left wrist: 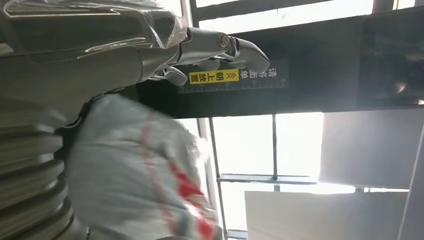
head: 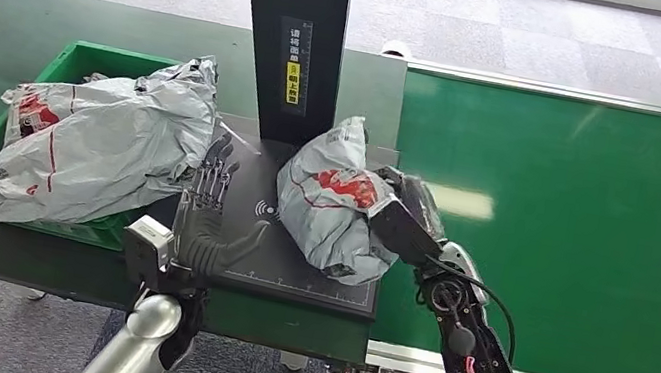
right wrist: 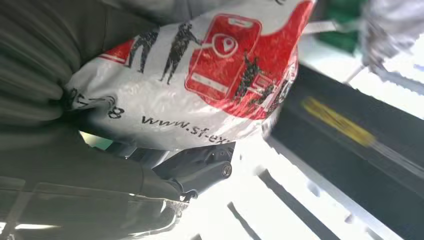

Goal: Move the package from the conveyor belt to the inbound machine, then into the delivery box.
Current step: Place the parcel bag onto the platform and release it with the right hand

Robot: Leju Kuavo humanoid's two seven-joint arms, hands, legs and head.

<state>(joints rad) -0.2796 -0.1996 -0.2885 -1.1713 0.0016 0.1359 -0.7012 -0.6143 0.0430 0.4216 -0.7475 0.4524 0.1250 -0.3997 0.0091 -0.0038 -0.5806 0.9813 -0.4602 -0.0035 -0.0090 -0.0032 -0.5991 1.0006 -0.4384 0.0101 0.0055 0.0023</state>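
The grey package (head: 333, 207) with red print is held above the black scan pad (head: 291, 276) of the inbound machine, just in front of its dark column (head: 297, 29). My right hand (head: 401, 224) grips the package's right side; in the right wrist view the bag (right wrist: 200, 85) presses against that hand (right wrist: 100, 180), with the fingers under it. My left hand (head: 207, 201) hovers open above the pad's left part, fingers stretched forward, a little left of the package. In the left wrist view the bag (left wrist: 140, 175) is close beside that hand (left wrist: 150, 55).
A green crate (head: 73, 62) at the left holds large grey packages (head: 100, 148) that spill over its rim towards the pad. The green conveyor belt (head: 585, 219) runs along the right. The dark green table carries the crate and the machine.
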